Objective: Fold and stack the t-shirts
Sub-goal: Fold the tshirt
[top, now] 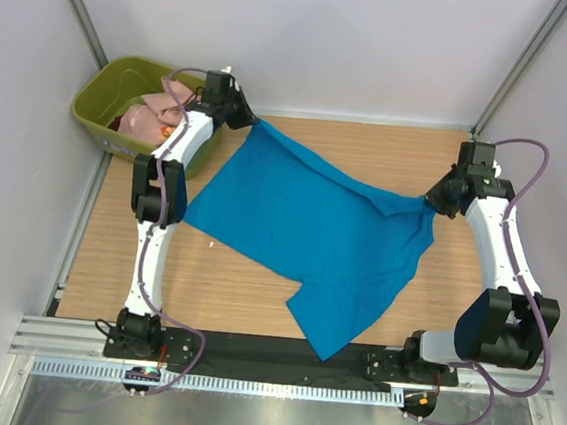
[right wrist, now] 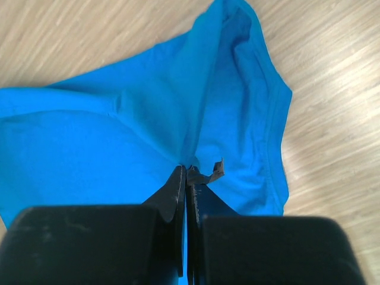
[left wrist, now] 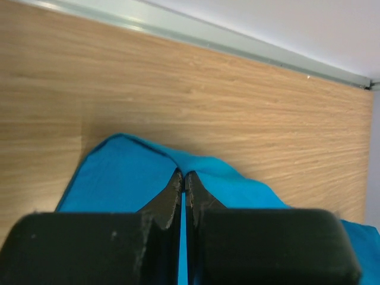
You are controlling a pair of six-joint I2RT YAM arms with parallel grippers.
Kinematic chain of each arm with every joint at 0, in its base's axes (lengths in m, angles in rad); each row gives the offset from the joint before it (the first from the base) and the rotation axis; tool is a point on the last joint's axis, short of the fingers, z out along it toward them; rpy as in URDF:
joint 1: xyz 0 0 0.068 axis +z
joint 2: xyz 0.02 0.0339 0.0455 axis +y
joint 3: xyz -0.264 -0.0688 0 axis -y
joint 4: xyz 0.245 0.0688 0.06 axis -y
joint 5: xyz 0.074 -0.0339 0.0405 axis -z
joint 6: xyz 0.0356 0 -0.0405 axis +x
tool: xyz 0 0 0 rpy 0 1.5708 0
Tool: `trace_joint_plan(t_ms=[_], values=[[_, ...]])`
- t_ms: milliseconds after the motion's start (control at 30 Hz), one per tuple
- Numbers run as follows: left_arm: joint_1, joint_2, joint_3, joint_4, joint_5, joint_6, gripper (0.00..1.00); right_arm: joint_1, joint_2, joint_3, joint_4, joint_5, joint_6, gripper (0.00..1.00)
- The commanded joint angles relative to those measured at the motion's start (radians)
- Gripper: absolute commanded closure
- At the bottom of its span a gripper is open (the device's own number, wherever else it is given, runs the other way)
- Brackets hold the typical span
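"Blue cloth was pinched by how many tools?"

"Two. The left tool and right tool each clamped an edge of the single blue t-shirt, stretched across the worktop."

"Others?"

"One pink t-shirt lay bunched in the tub, partly hidden behind the left arm."

Runs plain bright blue over the whole t-shirt. Shows light brown wood grain on the table. Olive green for the tub by the far left corner, pale pink for the cloth inside. Black on the left gripper and right gripper; white with black joints along the arms, mauve on the cables.
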Motion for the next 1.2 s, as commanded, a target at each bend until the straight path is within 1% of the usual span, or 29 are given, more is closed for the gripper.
trace_joint_plan(t_ms=[0,267,367,433,467,567,733,900,1033,1167], values=[[0.045,-0.035,-0.013,-0.192,-0.054,0.009,1.0,0.012,-0.03,0.005,-0.064,-0.023,0.003,0.99],[0.076,-0.06,-0.003,-0.364,-0.087,0.067,1.0,0.02,-0.066,0.005,-0.16,-0.026,-0.012,0.99],[0.094,-0.044,0.036,-0.441,-0.09,0.095,1.0,0.02,-0.076,0.007,-0.19,-0.027,-0.007,0.99],[0.1,-0.032,0.073,-0.497,-0.093,0.113,0.99,0.02,-0.084,-0.001,-0.197,-0.027,-0.007,0.99],[0.106,-0.021,0.087,-0.517,-0.1,0.118,0.96,0.02,-0.084,-0.004,-0.213,-0.026,-0.012,0.99],[0.112,0.025,0.148,-0.595,-0.1,0.139,0.97,0.022,-0.081,-0.03,-0.227,-0.018,-0.021,0.99],[0.112,0.054,0.142,-0.628,-0.107,0.162,0.95,0.026,-0.076,-0.087,-0.213,-0.024,-0.026,0.99],[0.112,0.068,0.11,-0.622,-0.104,0.166,0.93,0.028,-0.061,-0.128,-0.191,-0.013,-0.026,0.99],[0.112,0.097,0.125,-0.634,-0.089,0.15,0.92,0.028,-0.052,-0.128,-0.197,-0.01,-0.018,0.99],[0.114,0.106,0.124,-0.668,-0.129,0.146,0.92,0.028,-0.066,-0.116,-0.222,-0.009,-0.014,0.99]])
